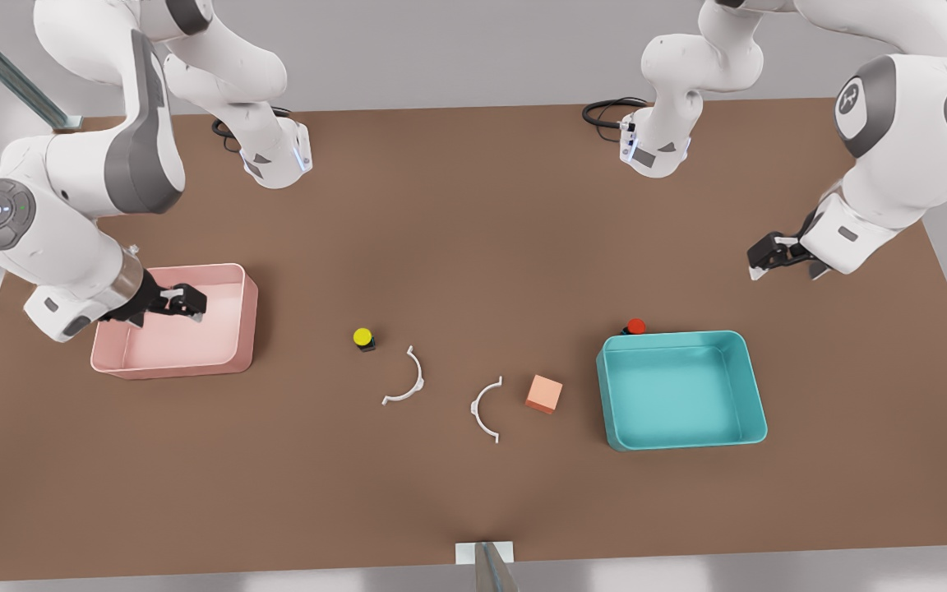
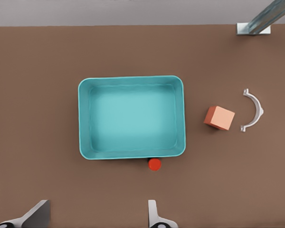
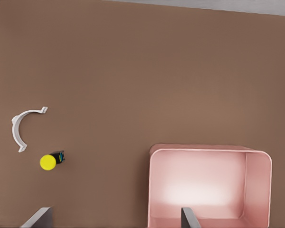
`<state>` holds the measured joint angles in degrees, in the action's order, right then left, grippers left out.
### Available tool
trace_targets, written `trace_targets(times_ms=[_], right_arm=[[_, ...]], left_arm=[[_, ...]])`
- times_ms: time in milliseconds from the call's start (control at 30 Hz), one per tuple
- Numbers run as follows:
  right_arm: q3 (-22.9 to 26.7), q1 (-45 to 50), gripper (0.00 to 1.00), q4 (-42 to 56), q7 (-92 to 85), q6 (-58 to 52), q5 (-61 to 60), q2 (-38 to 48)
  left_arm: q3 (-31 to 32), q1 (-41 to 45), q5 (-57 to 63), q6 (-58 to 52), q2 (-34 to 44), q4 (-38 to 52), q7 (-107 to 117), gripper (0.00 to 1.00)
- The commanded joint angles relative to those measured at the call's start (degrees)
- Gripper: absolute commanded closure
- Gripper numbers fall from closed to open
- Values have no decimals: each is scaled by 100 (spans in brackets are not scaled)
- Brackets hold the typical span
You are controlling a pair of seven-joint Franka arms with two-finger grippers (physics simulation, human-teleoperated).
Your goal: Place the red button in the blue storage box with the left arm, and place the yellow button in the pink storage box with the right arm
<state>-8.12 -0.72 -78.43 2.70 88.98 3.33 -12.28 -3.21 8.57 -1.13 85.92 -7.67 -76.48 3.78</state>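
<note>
The red button (image 1: 635, 326) (image 2: 154, 164) stands on the table against the far wall of the blue storage box (image 1: 681, 335) (image 2: 131, 78), outside it. My left gripper (image 1: 787, 271) (image 2: 96, 216) hangs open above the table, beyond that box toward the front view's right. The yellow button (image 1: 362, 336) (image 3: 48, 162) sits on the table between the two boxes, nearer the pink storage box (image 1: 247, 321) (image 3: 204, 148). Over the pink box's far-left part hovers my right gripper (image 1: 194, 306) (image 3: 114, 217), open and holding nothing.
A salmon-orange cube (image 1: 544, 393) (image 2: 219, 118) lies just to the front view's left of the teal box. Two thin white arc pieces (image 1: 421, 378) (image 1: 474, 407) lie mid-table between the yellow button and the cube. Both arm bases stand at the far edge.
</note>
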Motion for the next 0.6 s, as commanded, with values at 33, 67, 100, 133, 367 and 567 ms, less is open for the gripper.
trace_targets(times_ms=[33,67,100,133,367,567], right_arm=[[-50,-16,0,12,-85,111,1,-29],[-225,46,0,12,-726,93,10,-29],[-392,98,0,3,-824,93,1,-81],[-708,204,0,3,-824,111,27,-249],[-1157,495,0,-937,-1588,1279,159,-635],[-1596,12,0,-2774,-1843,3222,-280,-547]], left_arm=[[5,-22,43,101,-50,2,-1477,0],[5,75,8,136,-164,-7,-1407,0],[5,277,8,189,-331,-16,-1082,0],[5,549,-10,750,-428,-331,-494,0],[5,1016,-203,4046,170,-3285,351,0],[-4,1183,-203,5638,82,-4498,404,0]])
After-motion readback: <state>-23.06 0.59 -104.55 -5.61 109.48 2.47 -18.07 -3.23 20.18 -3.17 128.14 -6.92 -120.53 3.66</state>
